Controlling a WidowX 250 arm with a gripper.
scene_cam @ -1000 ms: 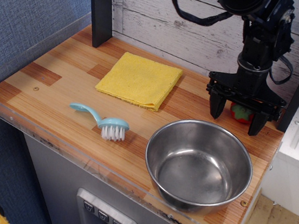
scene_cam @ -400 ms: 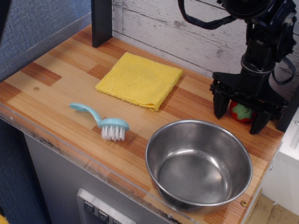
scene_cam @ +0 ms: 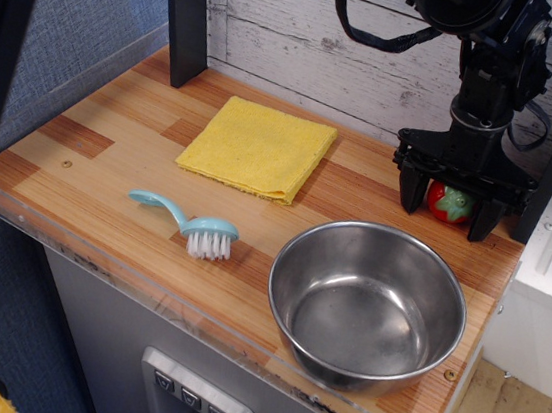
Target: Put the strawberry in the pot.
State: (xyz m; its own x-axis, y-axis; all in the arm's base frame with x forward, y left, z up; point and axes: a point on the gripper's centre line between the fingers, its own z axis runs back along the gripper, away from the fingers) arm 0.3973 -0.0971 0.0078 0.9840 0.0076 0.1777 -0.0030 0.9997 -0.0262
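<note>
The strawberry (scene_cam: 449, 204) is small, glossy red with a green cap, and sits on the wooden counter at the back right. My black gripper (scene_cam: 448, 210) hangs straight down over it, open, with one finger on each side of the fruit. The fingers do not visibly press on it. The pot (scene_cam: 366, 305) is a large shiny steel bowl standing empty at the front right, just in front of the gripper.
A folded yellow cloth (scene_cam: 259, 148) lies at the back middle. A light blue brush (scene_cam: 189, 222) lies in front of it. A dark post (scene_cam: 185, 16) stands at the back left. A clear plastic lip (scene_cam: 193, 309) runs along the counter's front edge.
The gripper has moved a little to the right and back, so its open fingers now straddle the strawberry more closely. The other objects have not moved.
</note>
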